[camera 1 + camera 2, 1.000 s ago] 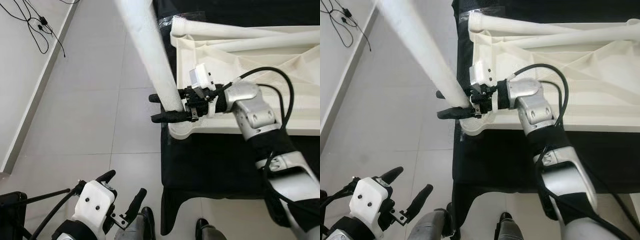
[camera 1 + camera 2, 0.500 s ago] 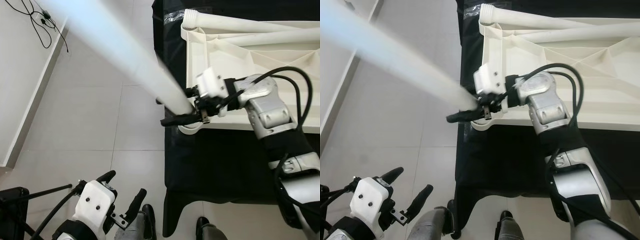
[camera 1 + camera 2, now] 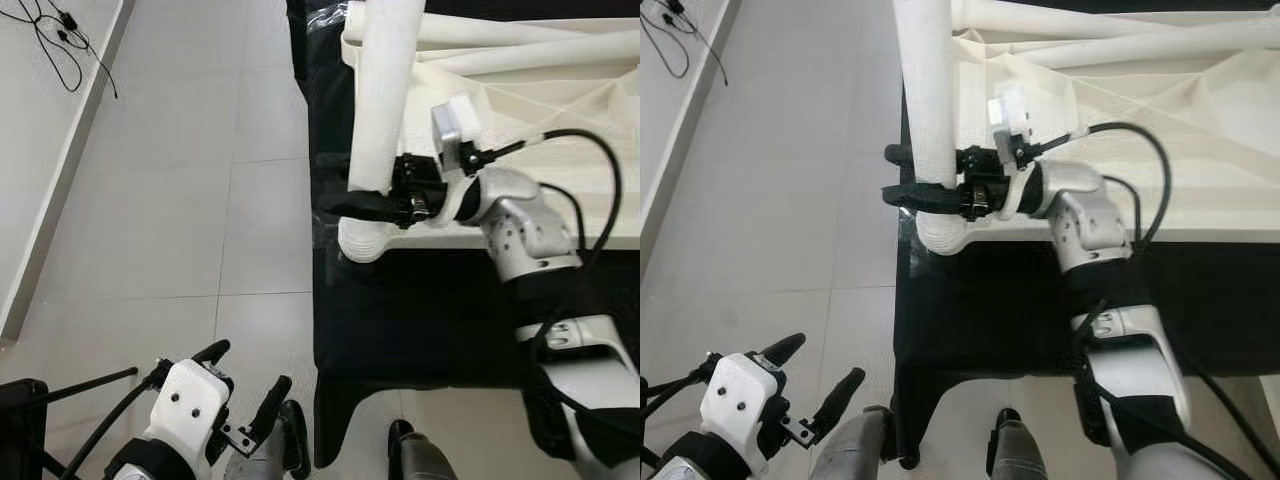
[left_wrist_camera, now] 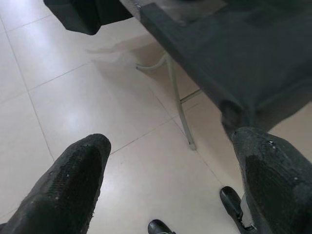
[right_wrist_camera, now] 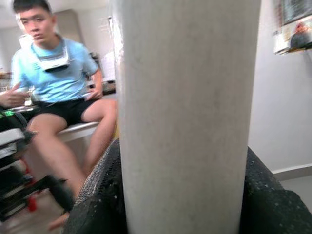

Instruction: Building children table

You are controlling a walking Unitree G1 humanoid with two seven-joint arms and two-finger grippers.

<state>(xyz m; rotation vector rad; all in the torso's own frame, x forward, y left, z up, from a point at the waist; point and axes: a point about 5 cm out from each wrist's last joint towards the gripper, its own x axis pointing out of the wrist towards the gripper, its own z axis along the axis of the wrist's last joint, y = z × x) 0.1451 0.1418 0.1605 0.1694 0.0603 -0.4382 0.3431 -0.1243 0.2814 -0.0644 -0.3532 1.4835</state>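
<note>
Table leg (image 3: 380, 95) between right pincer (image 3: 345, 185) fingers

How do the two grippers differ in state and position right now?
The right gripper is shut on the white table leg, one black finger on each side; the left gripper is open and holds nothing. The right gripper reaches out over the corner of the white tabletop on the black surface; the left gripper is held high over the floor tiles. Both have two long black fingers.
</note>
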